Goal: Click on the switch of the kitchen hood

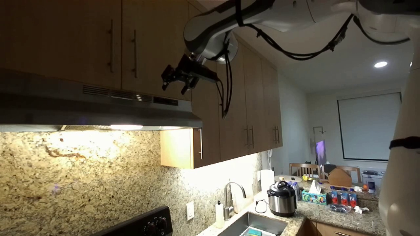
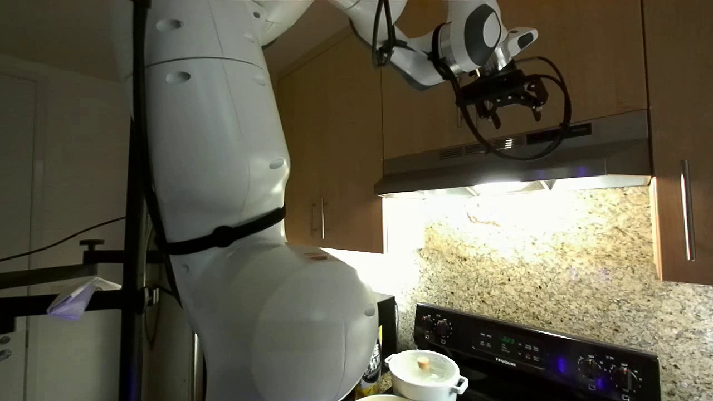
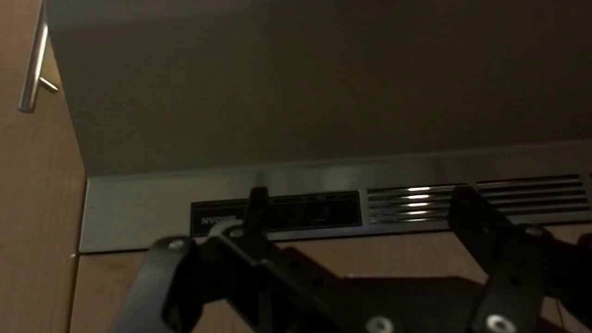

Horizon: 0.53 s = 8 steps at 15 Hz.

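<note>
step, we reckon: aiming, pre-press | next: a one-finger poke at the black rectangular panel [image 3: 314, 210], probably our switch | black two-fingered gripper [image 1: 174, 89]: spread wide, nothing held | wide dark-grey metal hood [image 1: 98, 111]: 8-ish o'clock from it in an exterior view, long axis 9-to-3; wrist view, its front points to 12

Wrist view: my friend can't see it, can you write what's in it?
The robot's dark jaws stand open in front of a grey kitchen hood. One jaw partly hides the hood's black panel, beside slotted vents. A cabinet handle shows upper left.
</note>
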Tool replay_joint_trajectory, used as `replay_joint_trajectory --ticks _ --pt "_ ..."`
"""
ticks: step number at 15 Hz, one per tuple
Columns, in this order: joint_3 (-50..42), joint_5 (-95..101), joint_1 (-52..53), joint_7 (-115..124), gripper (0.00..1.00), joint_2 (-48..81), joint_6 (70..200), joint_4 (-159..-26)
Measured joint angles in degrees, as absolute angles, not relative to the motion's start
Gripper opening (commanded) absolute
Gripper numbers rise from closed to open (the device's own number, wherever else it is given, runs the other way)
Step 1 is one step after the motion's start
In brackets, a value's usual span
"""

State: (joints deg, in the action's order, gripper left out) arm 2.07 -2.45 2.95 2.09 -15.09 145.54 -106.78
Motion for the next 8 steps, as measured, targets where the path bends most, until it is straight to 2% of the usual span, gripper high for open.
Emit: replay_joint_trajectory --ticks 8 --pt "5.59 5.52 1.74 12.13 1.00 -11.14 152.40 -107.97"
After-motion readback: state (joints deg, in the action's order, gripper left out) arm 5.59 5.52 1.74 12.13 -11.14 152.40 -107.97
